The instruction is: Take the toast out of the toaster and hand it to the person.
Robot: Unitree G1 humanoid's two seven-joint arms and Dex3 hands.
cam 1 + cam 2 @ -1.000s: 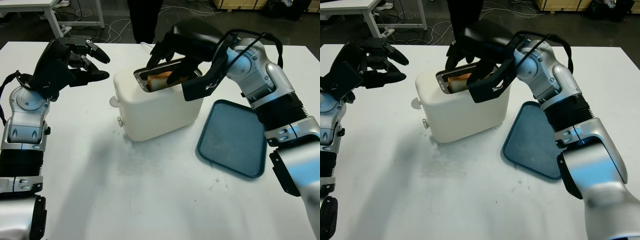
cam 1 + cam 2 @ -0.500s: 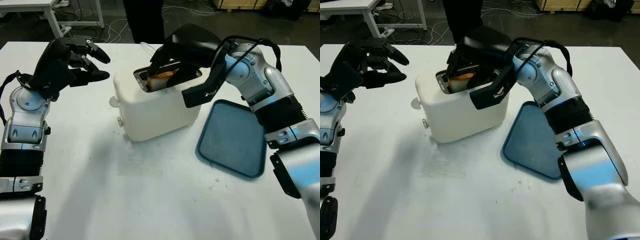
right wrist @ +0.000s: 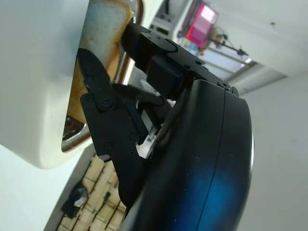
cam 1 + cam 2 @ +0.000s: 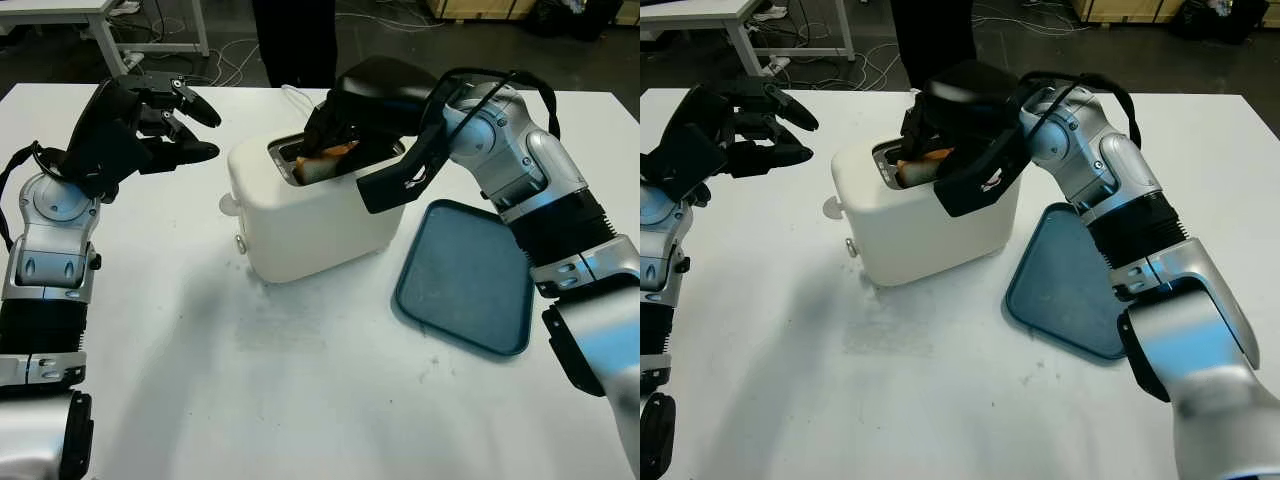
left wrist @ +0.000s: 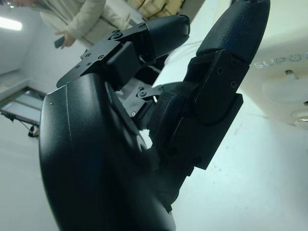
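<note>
Toast, a browned bread slice (image 4: 322, 160), stands in the cream plastic toaster (image 4: 310, 215), between the right hand's still open fingers; left hand (image 4: 165, 125) hovers unclenched beside it

Lettering on toaster: the cream-white plastic toaster (image 5: 284, 62) bears raised letters in its own colour, readable as "SUPO", on its side wall just above the round knob; the word runs past the picture's edge, so the rest cannot be read.
Other text: none readable.
</note>
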